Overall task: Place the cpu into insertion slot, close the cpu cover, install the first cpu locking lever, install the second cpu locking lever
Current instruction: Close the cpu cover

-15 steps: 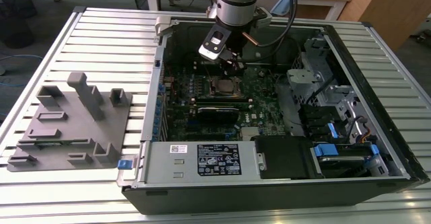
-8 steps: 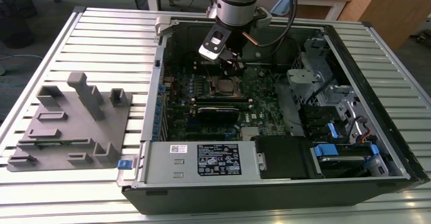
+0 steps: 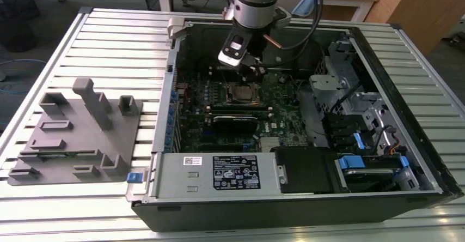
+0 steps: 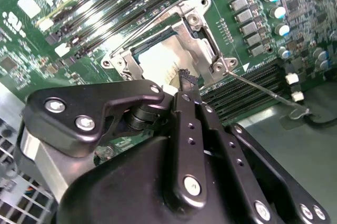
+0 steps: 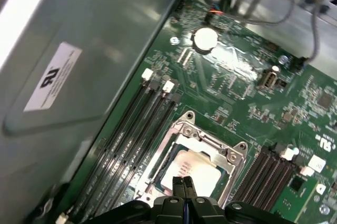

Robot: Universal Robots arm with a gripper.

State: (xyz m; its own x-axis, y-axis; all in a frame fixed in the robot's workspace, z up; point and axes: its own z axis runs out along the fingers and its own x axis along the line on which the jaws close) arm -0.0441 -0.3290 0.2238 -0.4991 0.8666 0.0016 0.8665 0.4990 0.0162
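Observation:
The cpu [image 5: 196,167] lies in the insertion slot [image 3: 240,93] on the green board, its pale metal top showing through the cutout of the cpu cover [image 5: 210,142], which lies flat over it. My gripper [image 5: 183,183] is shut, its black fingertips pressed together with nothing between them, hovering just over the near edge of the cpu [image 4: 158,61] and cover [image 4: 202,34]. One thin locking lever [image 4: 263,91] sticks out sideways from the socket corner, unlatched. A second wire lever [image 4: 152,19] runs along the socket's opposite side. In the exterior view the gripper [image 3: 249,65] hangs inside the open case above the socket.
Long black memory slots [image 5: 137,124] flank the socket on both sides. A coin battery [image 5: 205,38] and the case wall [image 5: 79,50] lie beyond. A black card [image 3: 234,123] and power supply [image 3: 218,171] sit nearer. A grey fixture tray [image 3: 76,133] rests on the exterior view's left.

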